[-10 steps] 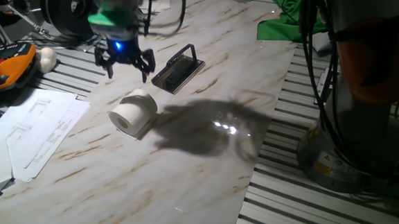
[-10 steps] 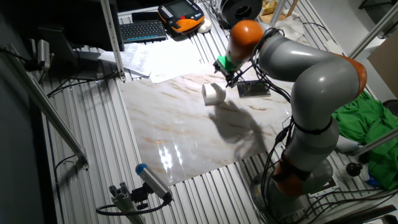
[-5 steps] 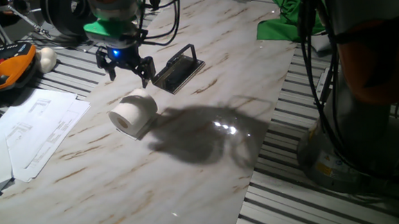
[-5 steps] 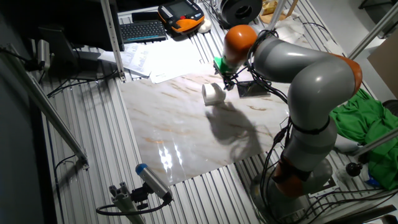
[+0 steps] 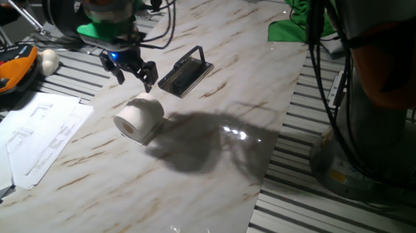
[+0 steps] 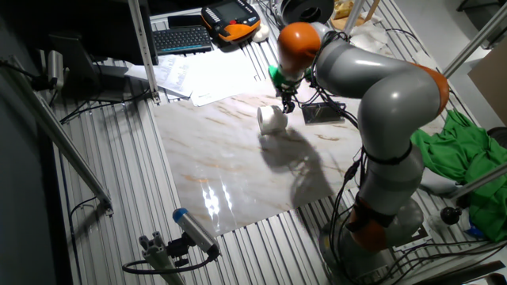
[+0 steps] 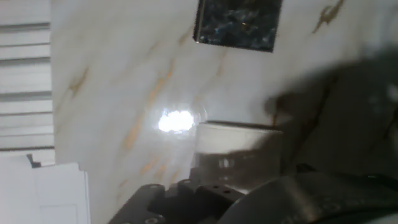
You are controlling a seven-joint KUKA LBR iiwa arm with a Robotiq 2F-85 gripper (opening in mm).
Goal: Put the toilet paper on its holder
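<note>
Toilet paper [image 5: 139, 118] lies on its side mid-table, open empty tool [image 5: 130, 72] above, holder [image 5: 185, 74] beside.

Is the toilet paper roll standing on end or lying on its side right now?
On its side. The toilet paper lies on the marble tabletop, its core hole facing sideways, with the gripper above it and not touching.

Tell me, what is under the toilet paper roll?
The toilet paper lies on its side directly on the marble-patterned table, apart from the holder. Nothing else shows beneath it; its contact patch is hidden.
</note>
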